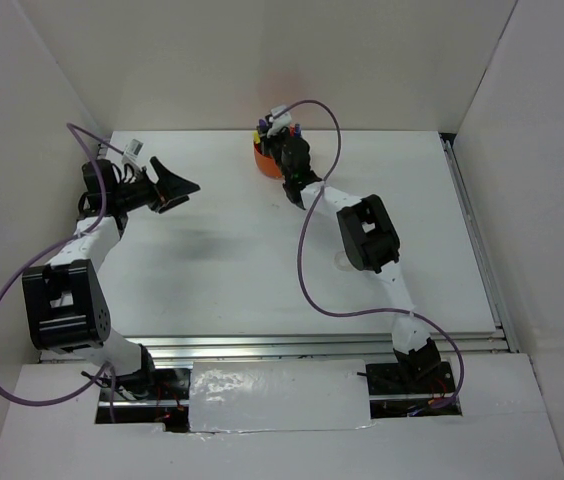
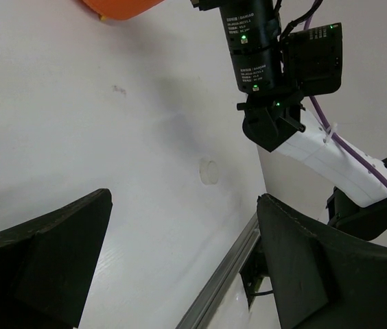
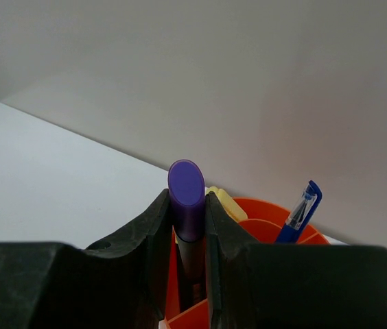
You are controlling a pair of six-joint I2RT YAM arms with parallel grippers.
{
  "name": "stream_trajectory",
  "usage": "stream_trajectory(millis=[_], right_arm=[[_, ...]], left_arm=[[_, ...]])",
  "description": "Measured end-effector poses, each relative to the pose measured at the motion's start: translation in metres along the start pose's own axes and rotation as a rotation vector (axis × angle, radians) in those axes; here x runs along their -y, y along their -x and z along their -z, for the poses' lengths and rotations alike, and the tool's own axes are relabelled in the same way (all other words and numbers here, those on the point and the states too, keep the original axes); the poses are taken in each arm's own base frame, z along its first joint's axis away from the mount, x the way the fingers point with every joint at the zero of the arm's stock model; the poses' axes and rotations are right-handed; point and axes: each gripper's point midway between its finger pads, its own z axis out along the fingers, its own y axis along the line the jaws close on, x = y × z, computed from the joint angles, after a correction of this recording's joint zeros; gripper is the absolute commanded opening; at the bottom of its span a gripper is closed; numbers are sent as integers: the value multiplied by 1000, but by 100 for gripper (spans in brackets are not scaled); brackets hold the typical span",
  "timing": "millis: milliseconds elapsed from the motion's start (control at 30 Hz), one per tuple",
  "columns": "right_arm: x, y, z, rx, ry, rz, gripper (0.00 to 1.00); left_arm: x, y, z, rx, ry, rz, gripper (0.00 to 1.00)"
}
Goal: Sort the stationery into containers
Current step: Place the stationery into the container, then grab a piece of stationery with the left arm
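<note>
Right end effector point(image 3: 188, 209): closed on the highlighter point(image 3: 186, 188), pinched between both fingers with only a narrow gap left.
Highlighter: purple, stood upright with its rounded end up and its lower part down inside the organiser point(image 3: 276, 229); compartment could not be told.
Organiser: round, bright orange, divided inside; sat at the far edge of the bench point(image 1: 222, 260), right under the right end effector.
Pen point(image 3: 302, 209): blue with a clear clip, leaned in the organiser to the right of the highlighter.
Stick point(image 3: 225, 202): pale yellow, poked up from the organiser just behind the right-hand finger, mostly hidden.
Right arm point(image 1: 367, 235): reached from the near edge across the bench to the organiser.
Left end effector point(image 2: 183, 205): spread wide, gripped nothing; hung over the far left of the bench, well apart from the organiser.
Tape ring point(image 2: 208, 171): faint clear circle, lay flat on the bench between the left end effector and the right arm.
Cables point(image 1: 307, 250): purple, looped along both arms.
Walls point(image 1: 262, 60): plain white, closed in the bench on three sides.
</note>
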Motion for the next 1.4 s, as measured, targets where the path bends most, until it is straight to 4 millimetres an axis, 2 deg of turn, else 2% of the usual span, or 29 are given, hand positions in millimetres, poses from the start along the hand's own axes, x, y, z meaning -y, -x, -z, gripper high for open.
stream_trajectory(millis=[67, 133, 167, 300, 367, 533, 633, 700, 767, 833, 900, 967, 1000, 1033, 1067, 1133, 1167, 1233, 1300, 1333, 1400], right_arm=[[0, -3, 0, -5, 0, 0, 14], [-1, -6, 1, -9, 1, 1, 27], [-1, -8, 1, -11, 1, 1, 27], [-2, -12, 1, -20, 2, 2, 52], [-3, -12, 1, -18, 3, 1, 61], [-11, -11, 7, -29, 16, -8, 66], [-19, 3, 15, -36, 31, -24, 67], [-18, 26, 24, -27, 34, -36, 66], [-13, 65, 37, 0, 29, -47, 65], [-6, 113, 54, 40, 23, -59, 64], [6, 174, 79, 99, 12, -69, 64], [28, 241, 111, 172, -12, -73, 64], [42, 269, 129, 193, -29, -72, 64], [60, 292, 149, 209, -55, -65, 64], [80, 314, 170, 226, -90, -57, 64], [118, 333, 208, 216, -170, -34, 64], [139, 335, 229, 190, -220, -20, 64], [165, 319, 260, 101, -291, -2, 64], [180, 291, 284, -8, -330, 2, 65], [187, 258, 301, -119, -354, -4, 65], [196, 218, 324, -255, -374, -17, 65]], left_arm=[[-4, -2, -1, -7, 6, 14, 99], [-7, -4, -2, -15, 13, 27, 99], [-8, -5, -2, -18, 15, 32, 99], [-12, -8, -1, -25, 28, 34, 99], [-15, -10, -1, -29, 46, 37, 99], [-21, -15, 0, -41, 112, -1, 99], [-10, -16, 0, -31, 148, -76, 99], [5, -18, 0, -26, 164, -155, 99], [29, -21, -3, -32, 158, -261, 99], [55, -28, -11, -55, 134, -372, 99], [79, -45, -23, -96, 89, -488, 99], [93, -70, -32, -163, 38, -588, 92], [96, -83, -36, -200, 17, -623, 84], [97, -98, -40, -251, -1, -662, 81], [98, -112, -45, -303, -19, -699, 74], [98, -139, -60, -410, -42, -770, 69], [98, -151, -70, -460, -55, -802, 67], [95, -171, -87, -536, -68, -852, 69], [92, -190, -103, -598, -83, -893, 99], [89, -202, -110, -631, -84, -908, 99], [85, -219, -119, -664, -87, -949, 99]])
